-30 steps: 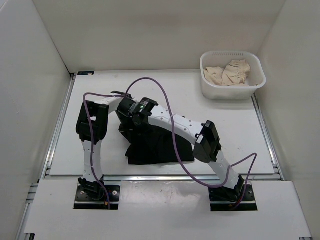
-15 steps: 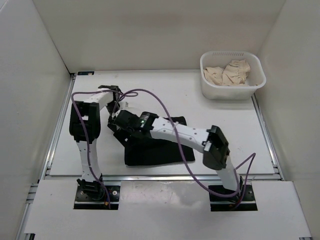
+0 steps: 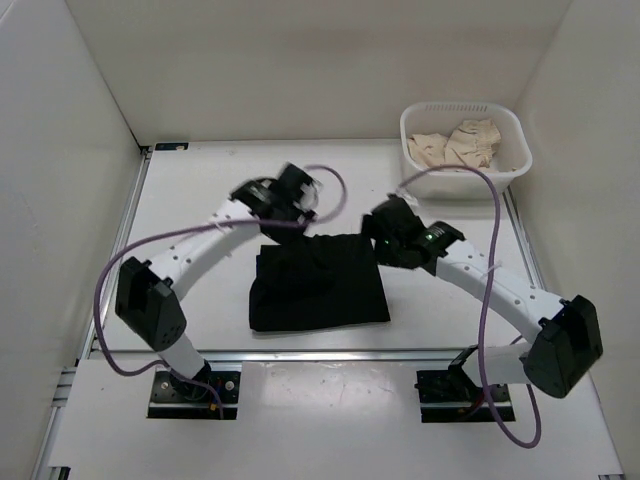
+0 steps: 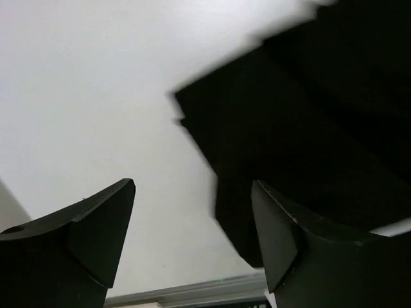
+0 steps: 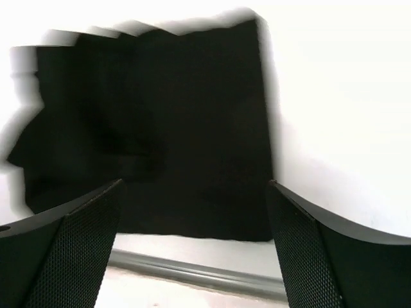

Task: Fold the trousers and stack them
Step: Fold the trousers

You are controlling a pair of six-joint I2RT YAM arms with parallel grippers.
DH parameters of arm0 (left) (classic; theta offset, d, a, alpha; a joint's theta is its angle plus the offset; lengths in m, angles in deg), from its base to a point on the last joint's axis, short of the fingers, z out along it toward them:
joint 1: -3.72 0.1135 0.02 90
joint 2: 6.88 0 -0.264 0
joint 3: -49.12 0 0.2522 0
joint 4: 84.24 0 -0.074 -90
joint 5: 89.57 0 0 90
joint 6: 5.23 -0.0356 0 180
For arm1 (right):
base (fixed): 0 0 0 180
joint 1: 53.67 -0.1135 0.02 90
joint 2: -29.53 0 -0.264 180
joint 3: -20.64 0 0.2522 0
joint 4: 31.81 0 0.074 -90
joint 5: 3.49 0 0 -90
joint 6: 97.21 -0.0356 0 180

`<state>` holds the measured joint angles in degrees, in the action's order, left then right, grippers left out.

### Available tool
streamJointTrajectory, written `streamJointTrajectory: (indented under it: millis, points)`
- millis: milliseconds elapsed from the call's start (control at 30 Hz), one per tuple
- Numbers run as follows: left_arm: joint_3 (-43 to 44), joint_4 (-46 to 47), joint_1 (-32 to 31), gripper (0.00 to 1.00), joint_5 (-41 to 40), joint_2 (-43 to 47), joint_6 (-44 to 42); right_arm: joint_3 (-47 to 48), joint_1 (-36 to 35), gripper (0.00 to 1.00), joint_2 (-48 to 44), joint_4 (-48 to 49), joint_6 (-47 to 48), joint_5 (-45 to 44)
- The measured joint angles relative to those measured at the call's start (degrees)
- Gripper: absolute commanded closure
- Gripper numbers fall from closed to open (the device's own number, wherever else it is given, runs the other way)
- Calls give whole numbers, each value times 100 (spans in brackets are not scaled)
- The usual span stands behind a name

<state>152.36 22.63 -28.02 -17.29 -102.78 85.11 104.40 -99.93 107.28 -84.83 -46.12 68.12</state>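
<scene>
Black trousers (image 3: 318, 285) lie folded in a rough rectangle on the white table (image 3: 200, 190). My left gripper (image 3: 297, 200) hovers just behind their back left corner, open and holding nothing. In the left wrist view the trousers (image 4: 308, 122) fill the upper right, and the left gripper (image 4: 192, 199) has bare table between its fingers (image 4: 96, 224). My right gripper (image 3: 386, 230) hovers off the back right corner, also open and holding nothing. Through the right wrist view the trousers (image 5: 167, 128) lie below the right gripper (image 5: 192, 192), whose fingers (image 5: 302, 244) stand wide apart.
A white basket (image 3: 415, 170) at the back right holds beige garments (image 3: 458, 145). White walls enclose the table on three sides. A grey rail (image 3: 320, 352) runs along the near table edge, and it also shows as a rail (image 5: 192, 273) in the right wrist view.
Both grippers have opened and risen off the trousers. The left arm swung to the back, the right arm swung out to the right. The trousers now lie flat and folded.
</scene>
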Motion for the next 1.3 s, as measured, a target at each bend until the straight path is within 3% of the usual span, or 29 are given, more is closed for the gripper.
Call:
streamJointTrajectory:
  millis: [167,267,400,533,567,600,733,767,833,867,967,1133,1300]
  points:
    - [-640,31,-1987,14,79,92,-42,-2280,1025,6,-555,697,-726,975]
    - [-621,-9,-2415,15,282,-317,-39,-2752,1207,6,-636,1064,-883,1416]
    - [-610,125,-2516,27,354,-723,-39,-3008,1333,6,-758,1665,-1003,1821]
    - [-857,415,-2387,65,286,-828,-26,-3377,1401,10,-678,2129,-1104,2140]
    - [-960,470,-2345,83,243,-828,-22,-3460,1405,13,-629,2192,-1130,2186]
    - [-1043,494,-2282,86,208,-837,-15,-3545,1405,16,-588,2273,-1154,2236]
    - [-986,518,-1928,86,160,-870,-46,-3753,1412,37,-345,2450,-1215,2476]
    - [-909,529,-1836,86,155,-870,-46,-3753,1419,51,-280,2524,-1222,2527]
    - [-710,579,-1615,86,146,-868,-46,-3755,1438,69,-140,2618,-1202,2599]
    - [-625,614,-1497,86,140,-863,-44,-3755,1451,84,-63,2625,-1211,2636]
    - [-529,715,-1071,86,136,-798,-46,-3764,1502,100,-4,2651,-1237,2717]
    - [-525,737,50,86,136,-780,-44,-3829,1635,100,-9,2728,-1285,2839]
    - [-503,739,949,71,31,-1062,-42,-3832,1659,98,-9,2736,-1314,2892]
